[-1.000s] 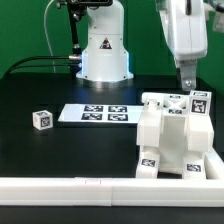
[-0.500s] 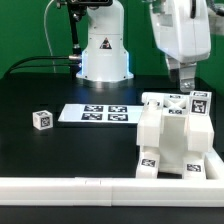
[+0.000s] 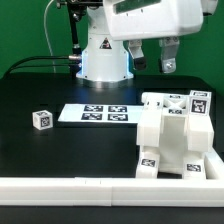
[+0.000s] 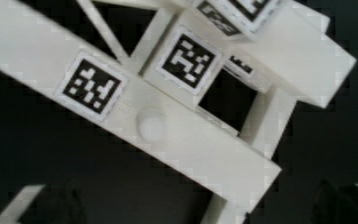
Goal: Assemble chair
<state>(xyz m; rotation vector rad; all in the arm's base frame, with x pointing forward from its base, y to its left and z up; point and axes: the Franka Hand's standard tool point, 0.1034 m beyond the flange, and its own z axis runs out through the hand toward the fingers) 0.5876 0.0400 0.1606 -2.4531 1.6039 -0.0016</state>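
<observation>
A long white rail (image 3: 100, 188) runs along the near table edge. Just behind it, at the exterior view's right, stands the chair (image 3: 172, 135), tags on its faces. A small tagged cube (image 3: 42, 119) and the marker board (image 3: 93, 114) lie further left. Above, the gripper (image 3: 150, 58) hangs open, empty.

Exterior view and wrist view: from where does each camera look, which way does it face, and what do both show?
Exterior view: off the arm, beyond the low white rail, facing the robot base across the black table; arm and open end effector show above.
Wrist view: on the wrist, close over the chair; dark blurred shapes at the frame's edge may be fingertips.
Shared: the white tagged chair.
</observation>
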